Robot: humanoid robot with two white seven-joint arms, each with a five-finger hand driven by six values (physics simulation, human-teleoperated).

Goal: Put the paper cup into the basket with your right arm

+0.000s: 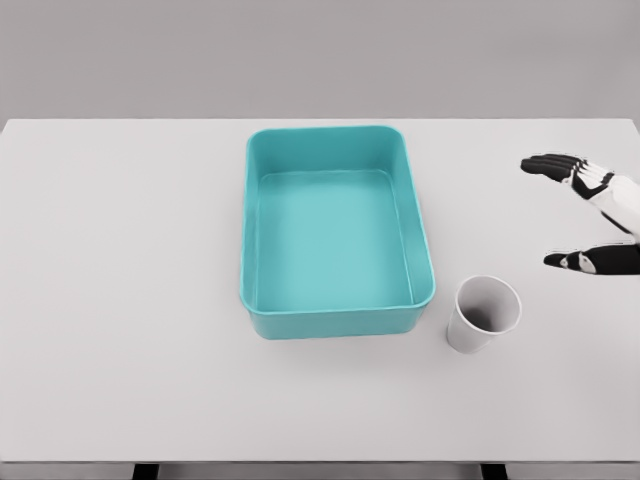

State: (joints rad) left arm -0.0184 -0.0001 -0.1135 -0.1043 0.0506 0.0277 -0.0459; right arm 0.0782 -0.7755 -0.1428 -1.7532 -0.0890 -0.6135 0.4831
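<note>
A white paper cup (484,313) is seen standing upright, mouth open and empty, on the white table (120,300). It is placed just beside the near right corner of the teal basket (425,235), apart from the basket's wall and not touching it. The basket itself, a shallow rectangular tub, is seen to hold nothing.

The cup is judged to be very light and thin-walled, so it could be tipped or pushed aside by a glancing touch and crushed by a hard squeeze. A side grasp around the middle of the wall, below the rim, is judged best, with thumb and fingers on opposite sides and only light pressure.

The right hand (590,215) is found to the right of the cup and farther back, well apart from it, raised above the table. Its fingers are spread wide from the thumb and nothing is held. The left arm is not shown.
</note>
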